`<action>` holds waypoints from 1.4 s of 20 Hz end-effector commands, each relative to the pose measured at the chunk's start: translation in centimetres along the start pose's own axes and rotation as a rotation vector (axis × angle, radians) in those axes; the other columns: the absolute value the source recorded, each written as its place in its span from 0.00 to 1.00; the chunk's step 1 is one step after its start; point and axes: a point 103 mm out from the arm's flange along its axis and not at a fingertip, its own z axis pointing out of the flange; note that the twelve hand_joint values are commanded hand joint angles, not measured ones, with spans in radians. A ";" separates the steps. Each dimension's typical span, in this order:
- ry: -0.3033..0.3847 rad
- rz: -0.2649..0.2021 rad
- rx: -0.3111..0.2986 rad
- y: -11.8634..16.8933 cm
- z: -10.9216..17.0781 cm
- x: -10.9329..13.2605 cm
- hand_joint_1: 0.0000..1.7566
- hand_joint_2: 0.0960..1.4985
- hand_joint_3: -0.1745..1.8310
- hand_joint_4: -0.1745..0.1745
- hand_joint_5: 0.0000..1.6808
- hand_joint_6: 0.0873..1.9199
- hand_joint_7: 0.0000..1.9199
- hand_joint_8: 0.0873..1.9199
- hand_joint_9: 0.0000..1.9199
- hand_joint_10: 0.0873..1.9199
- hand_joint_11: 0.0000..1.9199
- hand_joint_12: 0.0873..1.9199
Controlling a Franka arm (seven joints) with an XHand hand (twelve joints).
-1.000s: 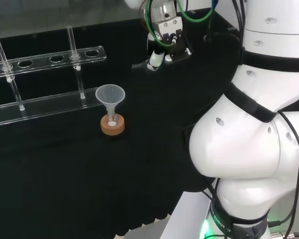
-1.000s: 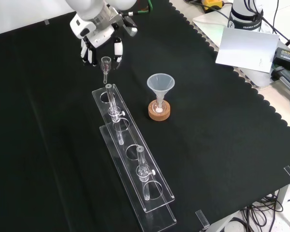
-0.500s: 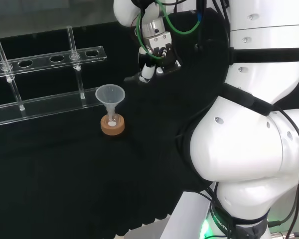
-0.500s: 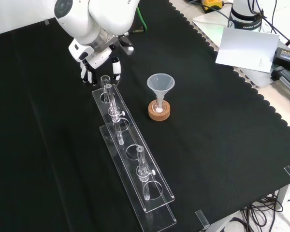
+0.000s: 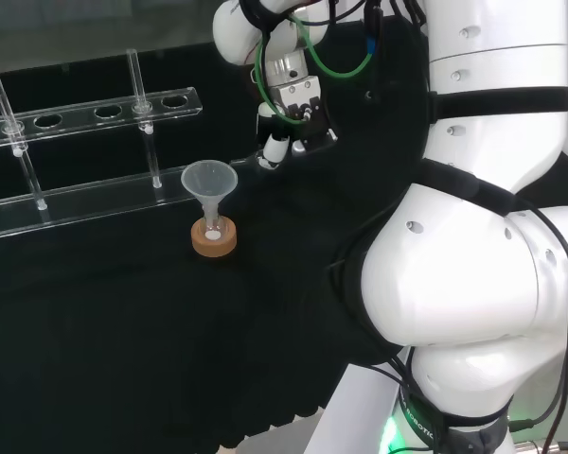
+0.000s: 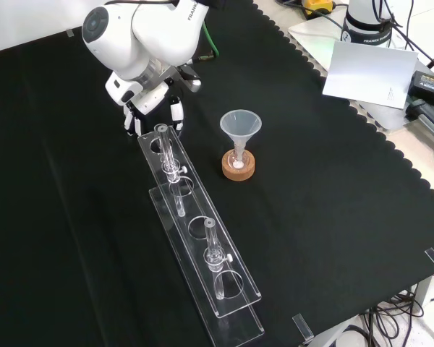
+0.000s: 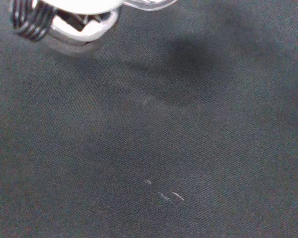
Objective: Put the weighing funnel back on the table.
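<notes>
My hand (image 6: 153, 108) hangs low over the black cloth, just past the far end of the clear rack (image 6: 202, 253) in the front view, fingers pointing down. In the head view the hand (image 5: 282, 132) sits to the right of the rack's end. Its fingers are curled round the small clear weighing funnel, whose rim (image 7: 149, 4) shows beside the hand (image 7: 74, 25) in the wrist view, just above the cloth. In the front view that piece is hard to tell apart from the rack's nearest tube (image 6: 163, 144).
The big funnel (image 6: 240, 124) stands mouth up in a small flask on a cork ring (image 6: 239, 168), to the right of the rack in the front view. The rack (image 5: 85, 203) holds upright test tubes (image 5: 144, 104). White arm links (image 5: 473, 284) stand at the head view's right.
The hand has come down toward the cloth with the weighing funnel and shifted closer to the rack's end. The big funnel and the rack have not moved.
</notes>
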 end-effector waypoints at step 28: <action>0.044 -0.030 0.006 0.7 2.1 -0.4 0.56 0.55 0.21 0.70 0.61 0.32 0.26 0.33 0.47 0.12 0.43 0.51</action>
